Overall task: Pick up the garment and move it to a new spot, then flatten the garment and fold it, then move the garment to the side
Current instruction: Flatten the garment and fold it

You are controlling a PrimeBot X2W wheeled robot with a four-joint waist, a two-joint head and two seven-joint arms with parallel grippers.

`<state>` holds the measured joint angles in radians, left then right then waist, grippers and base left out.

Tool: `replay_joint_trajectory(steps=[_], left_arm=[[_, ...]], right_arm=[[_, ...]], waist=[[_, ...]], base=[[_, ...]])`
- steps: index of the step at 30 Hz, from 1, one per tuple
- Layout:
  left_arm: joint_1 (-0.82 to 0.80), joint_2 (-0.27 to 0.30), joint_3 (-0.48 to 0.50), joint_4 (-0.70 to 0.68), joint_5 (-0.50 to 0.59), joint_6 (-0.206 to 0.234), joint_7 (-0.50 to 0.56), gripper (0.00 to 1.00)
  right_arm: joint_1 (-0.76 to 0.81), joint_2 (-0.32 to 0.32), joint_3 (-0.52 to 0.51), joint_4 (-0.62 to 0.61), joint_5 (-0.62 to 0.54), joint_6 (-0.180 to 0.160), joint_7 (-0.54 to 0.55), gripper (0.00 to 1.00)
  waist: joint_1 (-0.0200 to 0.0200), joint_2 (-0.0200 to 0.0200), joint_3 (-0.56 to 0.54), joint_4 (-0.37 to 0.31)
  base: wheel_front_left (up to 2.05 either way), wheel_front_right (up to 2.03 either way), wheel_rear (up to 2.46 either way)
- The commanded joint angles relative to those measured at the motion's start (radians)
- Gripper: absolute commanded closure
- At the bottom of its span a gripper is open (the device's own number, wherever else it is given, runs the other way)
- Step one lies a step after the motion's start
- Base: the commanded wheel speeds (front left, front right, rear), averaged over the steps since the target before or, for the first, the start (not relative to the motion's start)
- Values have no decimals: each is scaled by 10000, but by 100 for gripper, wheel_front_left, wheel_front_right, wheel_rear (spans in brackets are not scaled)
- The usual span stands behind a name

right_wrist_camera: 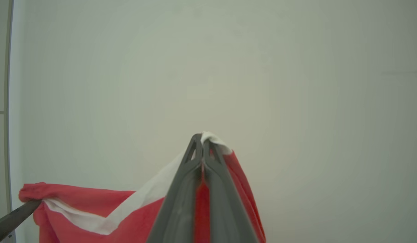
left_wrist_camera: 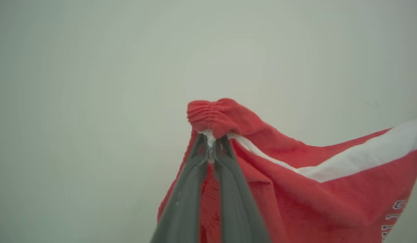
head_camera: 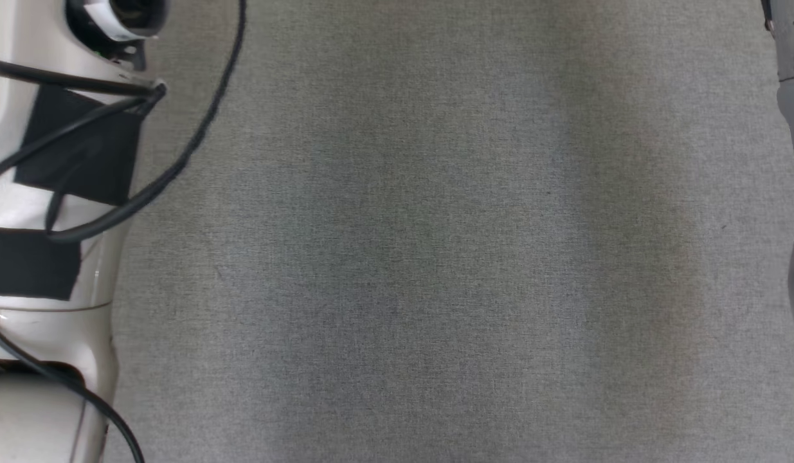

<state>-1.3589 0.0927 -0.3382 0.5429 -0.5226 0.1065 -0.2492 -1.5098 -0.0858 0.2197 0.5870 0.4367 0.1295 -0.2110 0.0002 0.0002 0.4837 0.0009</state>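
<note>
Our left gripper (left_wrist_camera: 213, 143) has its fingers pressed together on the gathered red edge of the garment (left_wrist_camera: 313, 199), and our right gripper (right_wrist_camera: 202, 141) pinches a white-trimmed corner of it. The garment hangs stretched between the two grips against a pale, blurred background. In the head view, our left forearm (head_camera: 49, 193) and its cables show beside the grey surface (head_camera: 435, 257).
</note>
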Motion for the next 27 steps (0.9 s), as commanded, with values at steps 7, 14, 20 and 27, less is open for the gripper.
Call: replay_joint_trajectory(steps=[7, 14, 20, 27], left_arm=[[1022, -282, -705, 1033, 197, -332, -151, 100], [2267, -378, -1624, 2055, -556, -1096, 785, 100], [3241, -368, -2245, 2259, -835, -1492, 2038, 100], [4629, 227, -2893, 1758, -573, -1492, 2748, 100]], right_arm=[[1032, -982, 1728, 338, 803, 25, 225, 100], [3078, -2660, 3565, -954, 2106, 9, 2180, 100], [4871, -3731, 3736, -2324, 3149, 14, 3753, 100], [7031, -4460, 3334, -3798, 3675, 16, 5439, 100]], waist=[[-2, -2, 282, 206], [-2, -2, -71, 606], [-2, -2, -772, 780], [-2, -2, -1759, 790]], base=[[0, 0, 0], [0, 0, 0], [0, 0, 0], [0, 0, 0]])
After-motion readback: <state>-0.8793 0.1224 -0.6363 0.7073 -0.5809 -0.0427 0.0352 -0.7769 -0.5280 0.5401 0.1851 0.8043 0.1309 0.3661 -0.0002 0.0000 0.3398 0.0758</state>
